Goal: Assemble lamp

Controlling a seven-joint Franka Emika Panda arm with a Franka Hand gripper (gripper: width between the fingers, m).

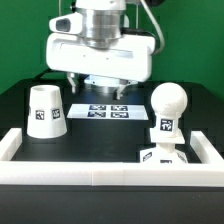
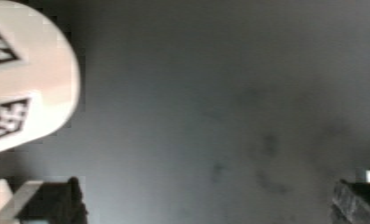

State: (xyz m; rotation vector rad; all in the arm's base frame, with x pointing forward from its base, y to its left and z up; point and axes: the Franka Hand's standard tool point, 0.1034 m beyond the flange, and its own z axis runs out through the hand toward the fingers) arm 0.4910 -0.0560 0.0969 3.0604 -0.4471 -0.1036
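The tapered white shade (image 1: 45, 111) stands wide end down on the black table at the exterior view's left. It also shows in the wrist view (image 2: 29, 80), with two tags on its side. The ball-shaped bulb (image 1: 167, 104) stands upright on the flat base (image 1: 160, 155) at the front right. My gripper (image 1: 97, 88) hangs at the back centre, above the marker board (image 1: 106, 110), apart from all three parts. In the wrist view my gripper (image 2: 214, 192) is open and empty: its dark fingertips (image 2: 57, 200) stand far apart over bare table.
A low white wall (image 1: 100, 171) borders the table along the front and both sides. The base and bulb stand close to its front right corner. Black table shows between the shade and the bulb.
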